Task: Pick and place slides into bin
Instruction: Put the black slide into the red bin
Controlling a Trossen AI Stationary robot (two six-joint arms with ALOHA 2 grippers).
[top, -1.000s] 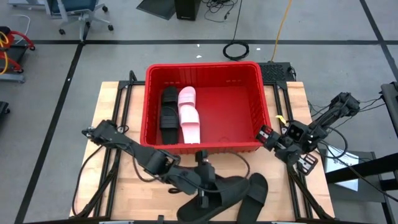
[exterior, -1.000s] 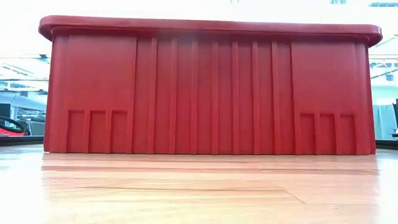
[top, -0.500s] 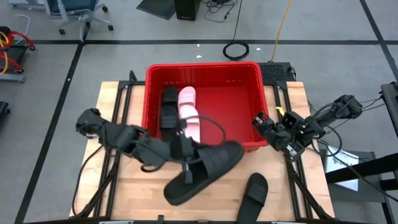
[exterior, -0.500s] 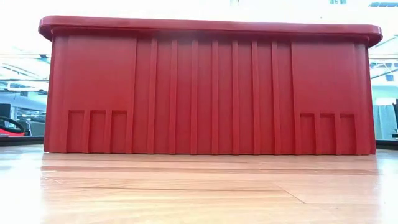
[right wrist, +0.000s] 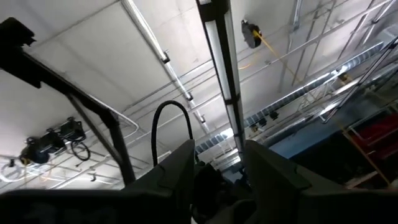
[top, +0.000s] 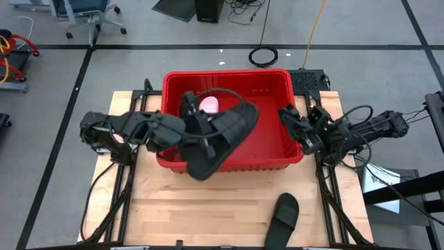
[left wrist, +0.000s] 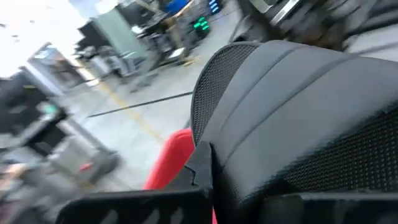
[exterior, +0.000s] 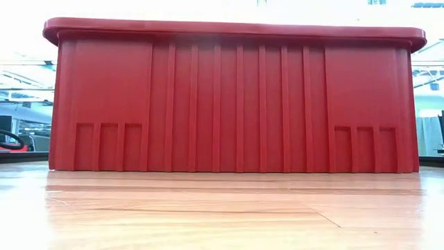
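The left hand (top: 196, 133) is pinching a black slide (top: 223, 137) and holding it raised over the near wall of the red bin (top: 274, 114), the slide's heel overhanging the rim toward the desk (top: 208, 208). In the left wrist view the black slide (left wrist: 298, 118) is filling the frame just ahead of the hand, with the bin's red edge (left wrist: 177, 163) below it. A pink slide (top: 209, 104) is lying inside the bin just beyond the hand. Another black slide (top: 282, 219) is lying on the desk, well apart from the hand. The right hand (top: 290, 122) is sitting at the bin's right wall, fingers (right wrist: 180, 165) spread and holding nothing.
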